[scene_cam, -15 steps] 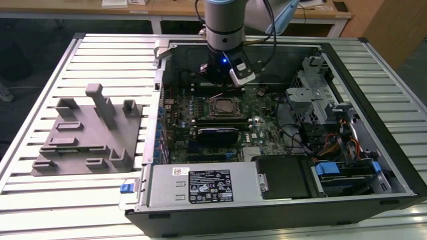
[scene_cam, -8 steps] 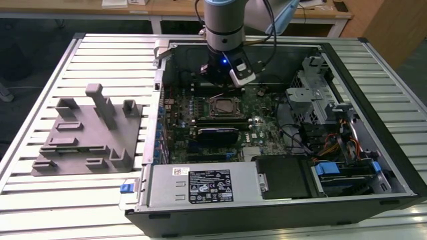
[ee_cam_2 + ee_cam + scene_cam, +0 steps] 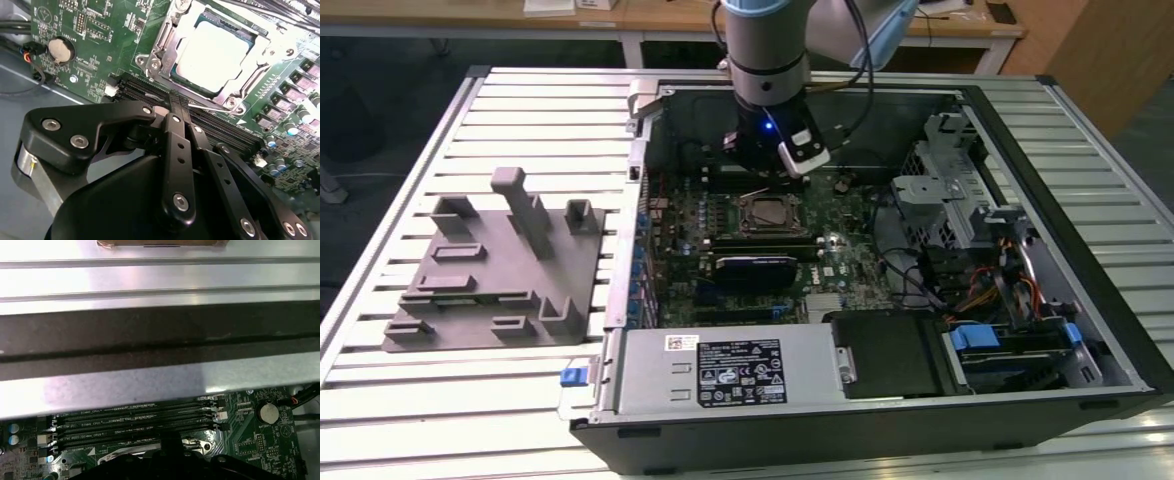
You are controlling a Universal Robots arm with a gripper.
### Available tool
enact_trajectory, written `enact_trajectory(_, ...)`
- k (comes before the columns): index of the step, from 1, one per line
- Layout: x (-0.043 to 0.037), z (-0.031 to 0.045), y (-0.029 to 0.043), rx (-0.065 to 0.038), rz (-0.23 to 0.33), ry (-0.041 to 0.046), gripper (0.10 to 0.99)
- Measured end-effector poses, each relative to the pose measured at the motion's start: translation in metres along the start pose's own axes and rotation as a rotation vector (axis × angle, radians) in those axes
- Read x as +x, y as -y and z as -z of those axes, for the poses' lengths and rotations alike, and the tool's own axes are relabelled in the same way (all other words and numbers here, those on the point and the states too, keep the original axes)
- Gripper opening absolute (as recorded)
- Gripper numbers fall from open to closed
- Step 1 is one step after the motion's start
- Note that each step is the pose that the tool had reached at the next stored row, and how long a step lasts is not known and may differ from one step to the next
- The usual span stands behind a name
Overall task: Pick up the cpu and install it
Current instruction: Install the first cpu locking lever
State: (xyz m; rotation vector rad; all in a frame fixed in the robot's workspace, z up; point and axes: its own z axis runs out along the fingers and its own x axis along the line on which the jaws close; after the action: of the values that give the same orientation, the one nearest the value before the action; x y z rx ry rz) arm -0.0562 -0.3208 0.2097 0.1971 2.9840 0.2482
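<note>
An open computer case [image 3: 1067, 250] lies on a slatted metal table [image 3: 414, 180], its green motherboard [image 3: 854, 250] facing up, with a silver power supply [image 3: 720, 372] along the near edge. A grey moulded fixture [image 3: 494, 270] with upright blocks sits beside the case, toward the exterior view's left. In the second wrist view a coin cell battery [image 3: 60, 50] sits on the board near black memory slots [image 3: 150, 92].

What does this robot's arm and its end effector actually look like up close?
In the exterior view the arm is a pale grey tube with a light blue joint cap, black cables trailing beside it and a small blue light glowing low on the wrist. In the second wrist view the end effector is matte black, built of flat linked bars fastened with round silver screws.
</note>
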Motion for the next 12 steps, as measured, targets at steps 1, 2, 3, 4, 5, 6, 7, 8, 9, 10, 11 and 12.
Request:
enact_trajectory(1, 0.0004, -0.0003, 0.0001, 0.001, -0.007, 0.0015, 0.106)
enact_trajectory(2, 0.0007, -0.0009, 0.0002, 0.002, -0.014, 0.0034, 0.106)
enact_trajectory(3, 0.0009, -0.0015, 0.0004, 0.002, -0.020, 0.0059, 0.106)
enact_trajectory(4, 0.0011, -0.0022, 0.0005, 0.003, -0.025, 0.0091, 0.106)
enact_trajectory(5, 0.0011, -0.0029, 0.0006, 0.003, -0.030, 0.0129, 0.106)
enact_trajectory(6, 0.0012, -0.0035, 0.0007, 0.003, -0.034, 0.0167, 0.106)
enact_trajectory(7, 0.0014, -0.0040, 0.0008, 0.003, -0.039, 0.0201, 0.106)
enact_trajectory(8, 0.0016, -0.0043, 0.0010, 0.004, -0.043, 0.0231, 0.106)
enact_trajectory(9, 0.0018, -0.0046, 0.0010, 0.004, -0.047, 0.0253, 0.106)
enact_trajectory(10, 0.0021, -0.0048, 0.0011, 0.005, -0.051, 0.0272, 0.106)
enact_trajectory(11, 0.0025, -0.0050, 0.0012, 0.005, -0.056, 0.0288, 0.106)
enact_trajectory(12, 0.0037, -0.0052, 0.0014, 0.006, -0.066, 0.0313, 0.106)
